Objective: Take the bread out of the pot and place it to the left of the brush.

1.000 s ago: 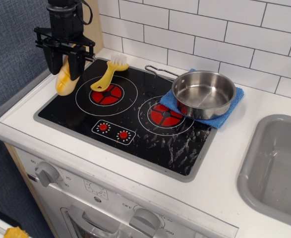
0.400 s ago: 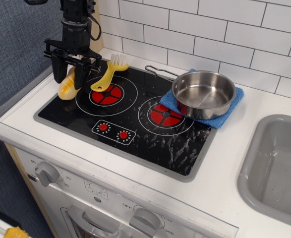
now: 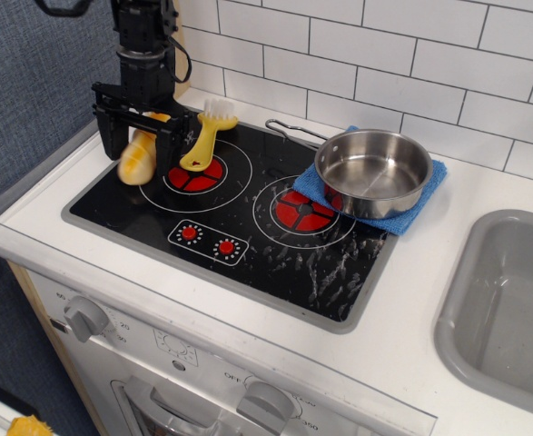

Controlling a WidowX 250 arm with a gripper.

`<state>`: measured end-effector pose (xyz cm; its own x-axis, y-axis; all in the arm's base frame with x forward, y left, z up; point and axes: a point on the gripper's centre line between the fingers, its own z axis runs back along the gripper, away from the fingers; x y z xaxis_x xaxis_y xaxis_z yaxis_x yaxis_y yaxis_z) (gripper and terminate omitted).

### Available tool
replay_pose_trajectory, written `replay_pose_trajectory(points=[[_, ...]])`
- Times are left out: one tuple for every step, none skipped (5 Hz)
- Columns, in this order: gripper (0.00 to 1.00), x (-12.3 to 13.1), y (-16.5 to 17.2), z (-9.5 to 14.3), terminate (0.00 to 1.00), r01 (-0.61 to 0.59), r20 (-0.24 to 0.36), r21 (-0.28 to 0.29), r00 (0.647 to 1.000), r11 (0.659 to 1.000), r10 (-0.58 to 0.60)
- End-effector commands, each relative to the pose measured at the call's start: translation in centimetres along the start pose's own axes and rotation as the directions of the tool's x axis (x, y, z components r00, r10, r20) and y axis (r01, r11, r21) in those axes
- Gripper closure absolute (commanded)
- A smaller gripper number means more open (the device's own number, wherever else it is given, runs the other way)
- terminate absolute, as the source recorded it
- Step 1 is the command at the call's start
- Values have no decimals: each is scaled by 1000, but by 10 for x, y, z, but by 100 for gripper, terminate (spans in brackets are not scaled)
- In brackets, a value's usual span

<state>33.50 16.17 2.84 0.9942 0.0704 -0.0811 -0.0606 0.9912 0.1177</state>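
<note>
The white counter (image 3: 448, 300) carries a black toy cooktop (image 3: 248, 218) with a grey rim, backed by a white tiled wall (image 3: 411, 64), with a grey sink (image 3: 511, 300) at the far right. Along the front panel below, small dial markings show beside the knobs: "OFF" can be read, and so can some of the numbers, such as "350". No brand name is legible.

The pot (image 3: 373, 171) sits on a blue cloth (image 3: 427, 195) at the right rear of the cooktop, its thin wire handle reaching left toward the wall; its inside shows only bare steel.

The bread (image 3: 137, 156) lies at the left rear part of the cooktop, tilted, between the two black fingers (image 3: 110, 136) of the claw (image 3: 141, 143). The claw is spread wider than the loaf; whether either finger touches it cannot be told. The yellow brush (image 3: 202, 138) lies just to the right of the claw, bristles toward the wall, handle over the left burner ring, so the loaf is on its left side.

Open black glass runs along the front of the cooktop and between the burners; the left rim is near the loaf.
</note>
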Motion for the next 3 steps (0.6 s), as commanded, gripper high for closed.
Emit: replay_pose_trajectory(points=[[0,-21,6,70,0,20,263,-2,965,1000,-18],[0,-19,-5,74,0,58,267,0,962,998,-56],[0,-19,-5,74,0,58,267,0,962,998,-56]])
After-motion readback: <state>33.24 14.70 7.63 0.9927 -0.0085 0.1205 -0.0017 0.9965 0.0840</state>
